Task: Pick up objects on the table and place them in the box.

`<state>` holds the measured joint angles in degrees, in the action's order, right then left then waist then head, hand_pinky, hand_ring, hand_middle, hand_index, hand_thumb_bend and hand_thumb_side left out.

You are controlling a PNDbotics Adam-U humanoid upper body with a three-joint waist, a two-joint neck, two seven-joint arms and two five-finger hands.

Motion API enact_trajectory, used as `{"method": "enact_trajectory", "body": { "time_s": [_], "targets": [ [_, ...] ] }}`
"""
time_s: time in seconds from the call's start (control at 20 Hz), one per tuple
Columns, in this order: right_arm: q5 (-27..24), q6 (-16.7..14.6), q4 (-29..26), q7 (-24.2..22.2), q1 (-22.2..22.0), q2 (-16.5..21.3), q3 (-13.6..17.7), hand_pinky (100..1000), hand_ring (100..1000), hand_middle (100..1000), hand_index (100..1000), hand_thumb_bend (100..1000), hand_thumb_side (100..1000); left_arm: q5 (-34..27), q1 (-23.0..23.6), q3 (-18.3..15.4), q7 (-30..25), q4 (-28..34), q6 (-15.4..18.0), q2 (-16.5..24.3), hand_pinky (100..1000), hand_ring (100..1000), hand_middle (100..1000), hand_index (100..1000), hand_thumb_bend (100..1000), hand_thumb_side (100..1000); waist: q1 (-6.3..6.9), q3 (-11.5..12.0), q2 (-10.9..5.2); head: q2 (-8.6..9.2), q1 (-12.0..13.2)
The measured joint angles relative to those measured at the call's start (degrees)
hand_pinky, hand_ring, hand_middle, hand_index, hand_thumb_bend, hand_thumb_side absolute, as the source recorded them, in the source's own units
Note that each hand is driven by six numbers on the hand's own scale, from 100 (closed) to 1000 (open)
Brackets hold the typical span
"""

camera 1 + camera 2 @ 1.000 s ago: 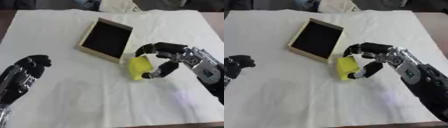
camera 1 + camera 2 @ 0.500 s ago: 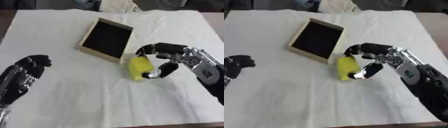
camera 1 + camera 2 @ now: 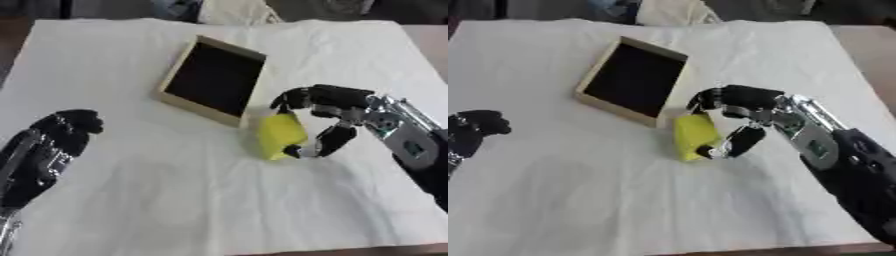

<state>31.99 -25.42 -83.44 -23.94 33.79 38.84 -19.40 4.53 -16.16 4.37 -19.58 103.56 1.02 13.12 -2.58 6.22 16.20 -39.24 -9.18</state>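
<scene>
While the left hand (image 3: 52, 145) sits idle at the lower left with fingers curled on nothing, the work is on the right. Box (image 3: 213, 80): shallow, light wood rim, dark inside, lies tilted near table centre on the white cloth (image 3: 175, 200). Yellow block (image 3: 280, 135) lies on the cloth just beside the box's near right corner, outside it, apparently touching or nearly touching the rim. Right hand (image 3: 337, 112) arches over the block from the right, fingers at its top edge, thumb at its lower end, closing round it in a pinch; it looks still on the cloth. Block looks light and possibly soft like a sponge, matte, not slippery, not fragile. Best hold: across its short sides, then lift over the rim.
</scene>
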Motion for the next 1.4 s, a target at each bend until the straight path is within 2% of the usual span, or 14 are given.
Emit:
{"method": "enact_trajectory", "body": {
  "time_s": [0.35, 0.65, 0.9, 1.05, 1.15, 1.3, 1.4],
  "targets": [
    [-6.21, 0.91, -7.45, -0.81, 0.51, 4.35, 1.32, 778, 814, 835, 671, 306, 504, 0.0, 0.01, 0.0, -0.01, 0.0, -0.01, 0.0, 888, 737, 677, 798, 457, 715, -0.5, -0.12, -0.04, 0.0, 0.5],
    [-10.79, 3.06, -11.71, -1.65, 2.02, 7.99, 3.94, 781, 817, 837, 678, 314, 498, 0.0, -0.24, 0.41, -0.59, 0.0, 0.05, 0.02, 888, 737, 676, 797, 456, 713, -1.44, 1.91, -0.04, 0.16, 0.17],
    [-11.49, 4.39, -10.73, -1.81, 4.26, 8.55, 5.89, 782, 818, 838, 680, 312, 499, -0.26, -1.7, 1.4, -1.57, 0.01, 0.17, 0.02, 887, 737, 676, 797, 456, 711, -2.32, 5.08, 0.08, 1.03, -1.97],
    [-11.49, 4.51, -8.98, -1.79, 5.12, 8.55, 6.47, 782, 818, 838, 680, 312, 499, -0.5, -2.0, 1.62, -1.88, 0.01, 0.19, 0.03, 887, 737, 676, 797, 456, 711, -2.37, 5.52, 0.17, 1.26, -2.77],
    [-11.48, 4.49, -8.19, -1.7, 5.31, 8.54, 6.74, 779, 812, 834, 680, 277, 514, -0.53, -2.08, 1.78, -1.99, 0.01, 0.2, 0.03, 886, 736, 675, 796, 459, 706, -2.37, 5.73, 0.25, 1.42, -3.33],
    [-10.95, 5.61, -5.57, -1.44, 6.48, 7.96, 8.34, 777, 812, 833, 683, 276, 521, -0.91, -2.81, 2.28, -2.0, 0.02, 0.2, 0.02, 879, 727, 664, 791, 460, 696, -2.64, 9.3, 0.36, 1.81, -5.79],
    [-10.34, 6.99, -2.95, -1.03, 7.64, 7.16, 8.92, 776, 810, 829, 683, 275, 522, -1.39, -3.19, 2.88, -1.89, 0.02, 0.11, 0.01, 874, 720, 655, 789, 462, 692, -2.97, 10.76, 0.38, 2.05, -7.17]
  ]
}}
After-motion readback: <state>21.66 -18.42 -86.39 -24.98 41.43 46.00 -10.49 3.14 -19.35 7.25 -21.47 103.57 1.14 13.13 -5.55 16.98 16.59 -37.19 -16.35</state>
